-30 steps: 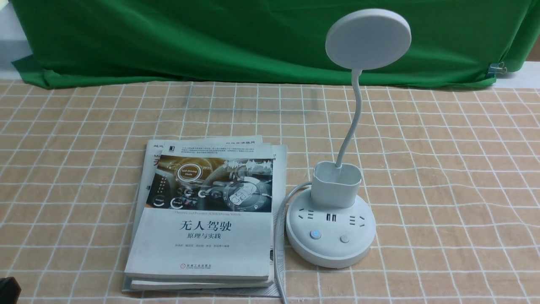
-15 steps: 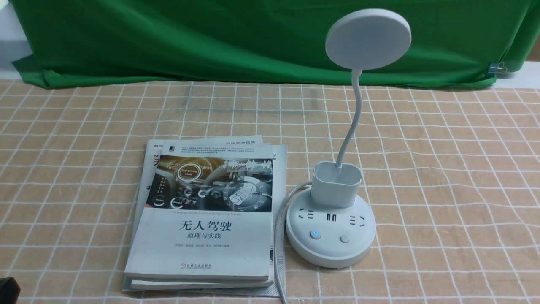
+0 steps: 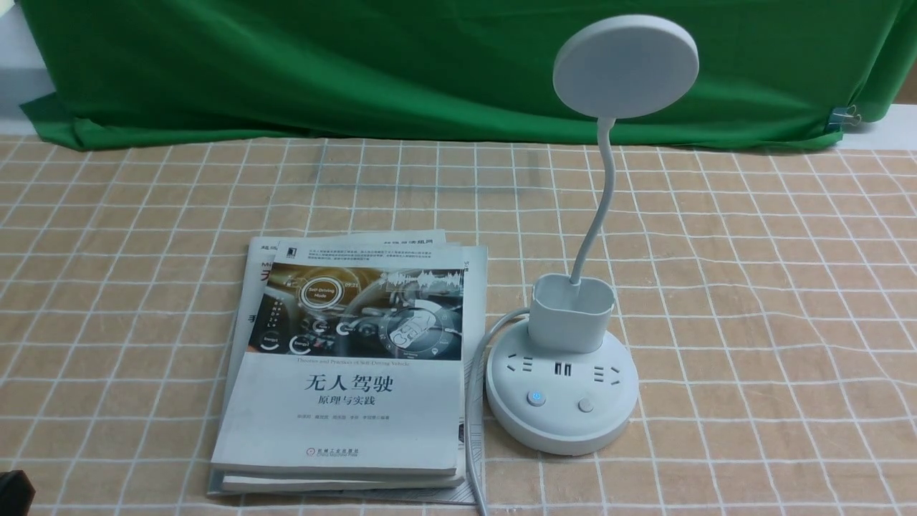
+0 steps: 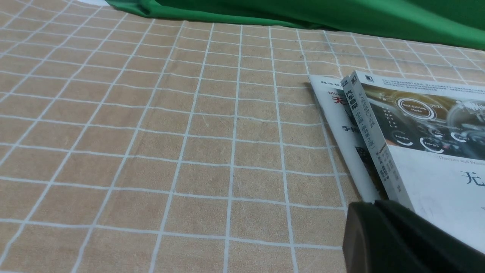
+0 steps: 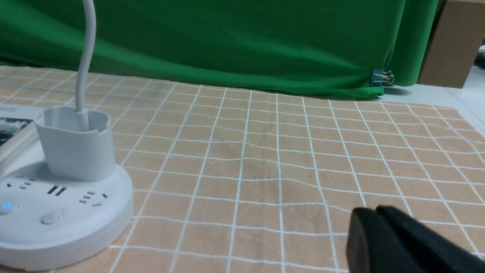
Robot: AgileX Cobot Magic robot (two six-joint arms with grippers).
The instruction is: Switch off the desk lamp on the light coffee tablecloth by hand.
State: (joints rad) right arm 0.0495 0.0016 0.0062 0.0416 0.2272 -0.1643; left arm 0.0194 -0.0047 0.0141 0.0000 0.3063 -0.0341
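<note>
1. Front view: the desk lamp (image 3: 566, 373) stands on the light coffee tablecloth (image 3: 752, 287), just right of a stack of books (image 3: 351, 365); its left button (image 3: 535, 398) glows blue.
2. Right gripper (image 5: 375, 218) shows its black fingers pressed together, gripping nothing (well apart from the lamp base).
3. Left gripper (image 4: 373, 208) also looks closed and empty, near the books' corner

Both grippers low, jaws together

The right gripper (image 5: 369, 223) shows in its wrist view as two black fingers (image 5: 409, 242) pressed together with only a thin seam between them, holding nothing. The left gripper (image 4: 375, 218) looks the same in its wrist view, its dark fingers (image 4: 416, 242) meeting, empty. In the front view only a black corner of the left arm (image 3: 14, 491) shows.
</note>
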